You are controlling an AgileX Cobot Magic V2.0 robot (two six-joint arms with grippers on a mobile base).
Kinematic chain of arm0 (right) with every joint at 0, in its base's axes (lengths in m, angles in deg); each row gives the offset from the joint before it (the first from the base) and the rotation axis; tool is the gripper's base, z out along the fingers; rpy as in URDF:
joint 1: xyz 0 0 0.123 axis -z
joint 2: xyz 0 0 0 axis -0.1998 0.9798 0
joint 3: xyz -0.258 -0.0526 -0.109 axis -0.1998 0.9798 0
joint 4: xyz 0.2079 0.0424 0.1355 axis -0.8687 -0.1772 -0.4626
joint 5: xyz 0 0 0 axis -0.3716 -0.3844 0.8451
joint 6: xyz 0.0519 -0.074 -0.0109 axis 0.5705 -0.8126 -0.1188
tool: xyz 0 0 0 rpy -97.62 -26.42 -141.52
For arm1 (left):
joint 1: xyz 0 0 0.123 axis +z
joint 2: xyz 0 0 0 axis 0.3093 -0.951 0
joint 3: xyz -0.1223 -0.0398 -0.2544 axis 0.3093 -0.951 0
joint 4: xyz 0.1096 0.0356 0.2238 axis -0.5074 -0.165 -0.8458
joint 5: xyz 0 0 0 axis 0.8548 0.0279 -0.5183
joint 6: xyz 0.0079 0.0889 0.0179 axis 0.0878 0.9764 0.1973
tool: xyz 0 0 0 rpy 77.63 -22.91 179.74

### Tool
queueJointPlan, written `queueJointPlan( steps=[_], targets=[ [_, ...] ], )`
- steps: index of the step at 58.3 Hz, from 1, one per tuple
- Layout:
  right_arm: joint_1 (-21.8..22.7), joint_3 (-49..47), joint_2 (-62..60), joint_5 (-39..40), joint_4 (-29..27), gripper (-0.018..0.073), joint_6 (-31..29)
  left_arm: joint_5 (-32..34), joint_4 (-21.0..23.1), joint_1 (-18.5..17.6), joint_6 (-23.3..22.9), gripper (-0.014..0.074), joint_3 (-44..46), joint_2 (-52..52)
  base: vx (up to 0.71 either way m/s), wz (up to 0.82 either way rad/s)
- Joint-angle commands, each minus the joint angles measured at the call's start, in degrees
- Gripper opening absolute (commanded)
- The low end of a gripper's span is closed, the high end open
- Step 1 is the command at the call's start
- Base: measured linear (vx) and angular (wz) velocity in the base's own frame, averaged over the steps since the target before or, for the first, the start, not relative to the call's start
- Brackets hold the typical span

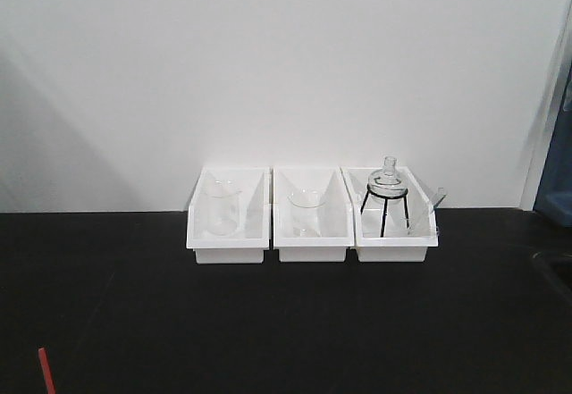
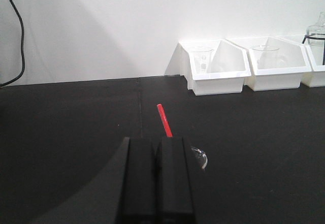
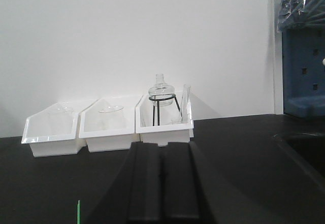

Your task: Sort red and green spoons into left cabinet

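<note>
The red spoon (image 2: 164, 120) lies on the black table; only its slim handle shows, running under the tip of my left gripper's right finger. The front view catches the spoon's end (image 1: 44, 369) at the bottom left edge. My left gripper (image 2: 157, 140) is shut, fingers pressed together with nothing seen between them, held level well above the table. Only a thin sliver of the green spoon (image 3: 78, 211) shows, low and left of my right gripper (image 3: 163, 145), which is shut and holds nothing. The left cabinet is out of view.
Three white bins (image 1: 313, 249) stand in a row against the white wall, two holding glass beakers (image 1: 221, 208) and the right one a flask on a black tripod (image 1: 386, 188). A small clear glassy object (image 2: 201, 156) shows beside my left fingers in view. Blue equipment (image 3: 303, 56) stands far right.
</note>
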Motion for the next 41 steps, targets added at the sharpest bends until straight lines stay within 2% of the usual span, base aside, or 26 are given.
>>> queueJointPlan(
  steps=[1,41],
  targets=[
    [0.31,0.55,-0.5,4.67,0.4,-0.0003,-0.37,4.6,0.03,0.13,-0.42,0.0,-1.02,1.11,0.0,0.0],
    [0.31,0.55,-0.5,4.67,0.4,-0.0003,-0.37,4.6,0.03,0.13,-0.42,0.0,-1.02,1.11,0.0,0.0]
  ],
)
